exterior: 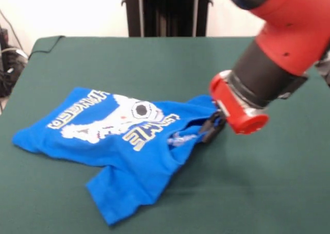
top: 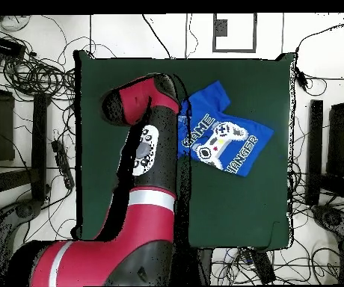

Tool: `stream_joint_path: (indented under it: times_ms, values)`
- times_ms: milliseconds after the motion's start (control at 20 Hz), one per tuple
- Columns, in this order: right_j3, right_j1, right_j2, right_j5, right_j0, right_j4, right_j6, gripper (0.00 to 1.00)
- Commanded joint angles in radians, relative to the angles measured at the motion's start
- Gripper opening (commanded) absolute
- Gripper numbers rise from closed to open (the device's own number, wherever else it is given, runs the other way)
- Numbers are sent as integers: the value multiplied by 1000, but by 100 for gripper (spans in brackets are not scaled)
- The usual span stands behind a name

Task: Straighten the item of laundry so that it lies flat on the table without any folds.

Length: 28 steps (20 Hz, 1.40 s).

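Observation:
The item of laundry [exterior: 118, 136], a bright blue T-shirt, lies print-up on the left half of the green table [exterior: 113, 59]. Its lower sleeve is spread flat and its neck edge is bunched and creased. My gripper [exterior: 210, 129] sits low at the shirt's right edge by the collar, its black fingers [exterior: 206, 133] shut on the cloth there. In the overhead view the item of laundry [top: 223, 138] lies right of the table's [top: 235, 202] centre, and the red arm [top: 149, 112] hides the gripper and the shirt's left edge.
The arm's red and black wrist [exterior: 258, 84] hangs over the table's right side. A black post [exterior: 167, 10] stands behind the far edge. Cables [top: 33, 75] and dark equipment [top: 339, 149] surround the table on the floor.

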Motion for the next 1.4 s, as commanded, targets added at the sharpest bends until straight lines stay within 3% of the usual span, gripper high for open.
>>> stream_joint_path:
  times_ms: [50,150,350,500,700,1000,1400]
  values:
    - [-116,109,7,184,49,100,303,0]
    - [-125,120,-54,159,40,59,296,0]
    - [-182,202,-148,-40,-42,-75,232,0]
    - [-242,281,-217,-170,-63,-178,271,0]
    - [-271,337,-279,-252,-70,-268,336,0]
    - [-269,346,-287,-319,-100,-295,312,0]
    - [-273,329,-261,-237,-71,-215,257,0]
